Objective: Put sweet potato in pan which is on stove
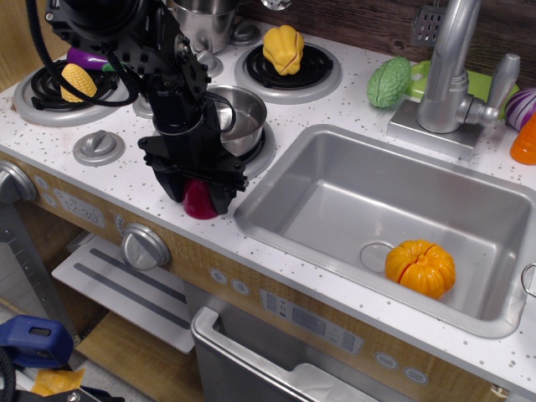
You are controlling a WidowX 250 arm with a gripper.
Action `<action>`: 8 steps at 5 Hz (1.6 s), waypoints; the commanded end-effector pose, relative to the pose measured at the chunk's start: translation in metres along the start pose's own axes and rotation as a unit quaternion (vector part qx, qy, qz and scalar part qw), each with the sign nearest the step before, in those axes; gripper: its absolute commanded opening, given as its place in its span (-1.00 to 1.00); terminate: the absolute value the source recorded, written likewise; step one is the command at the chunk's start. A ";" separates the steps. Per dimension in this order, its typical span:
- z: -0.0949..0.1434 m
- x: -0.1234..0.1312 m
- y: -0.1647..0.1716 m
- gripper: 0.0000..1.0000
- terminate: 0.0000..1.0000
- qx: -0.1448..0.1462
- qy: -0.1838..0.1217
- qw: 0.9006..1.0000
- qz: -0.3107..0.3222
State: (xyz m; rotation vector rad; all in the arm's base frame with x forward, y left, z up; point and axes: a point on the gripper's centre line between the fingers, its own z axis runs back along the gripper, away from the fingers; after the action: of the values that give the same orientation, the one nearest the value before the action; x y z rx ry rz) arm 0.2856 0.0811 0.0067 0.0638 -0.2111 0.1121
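The dark-red sweet potato (199, 201) sits on the white speckled stove top (117, 180), near the front edge and just left of the sink. My black gripper (199, 194) is lowered over it. A finger presses on each side, and only the toy's lower middle shows between them. The jaws look closed on it, and it still rests on the counter. The shiny steel pan (241, 115) sits on the front right burner, right behind the gripper. It is partly hidden by my arm, and the part of its inside that shows is empty.
A steel sink (335, 138) with an orange pumpkin (420, 268) lies to the right. A taller steel pot (201, 21) stands at the back. Corn (77, 82) and an eggplant (88, 57) lie on the left burner. A yellow vegetable (283, 48) and a green one (389, 81) lie behind.
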 end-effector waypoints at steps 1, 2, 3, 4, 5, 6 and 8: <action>0.047 0.017 -0.005 -1.00 -1.00 0.085 -0.027 0.996 -0.005; 0.073 0.023 -0.006 -1.00 -1.00 0.123 -0.022 0.992 -0.012; 0.093 0.037 0.009 -1.00 -1.00 0.120 -0.016 0.992 -0.041; 0.093 0.057 0.026 -1.00 -1.00 0.093 -0.026 0.992 -0.083; 0.085 0.076 0.036 -1.00 -1.00 0.055 -0.037 0.992 -0.108; 0.067 0.088 0.042 -1.00 -1.00 0.021 -0.062 0.990 -0.126; 0.047 0.093 0.038 1.00 -1.00 -0.019 -0.066 0.990 -0.120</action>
State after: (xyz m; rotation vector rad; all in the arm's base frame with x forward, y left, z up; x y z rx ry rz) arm 0.3584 0.1213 0.0559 0.0351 -0.2902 -0.1371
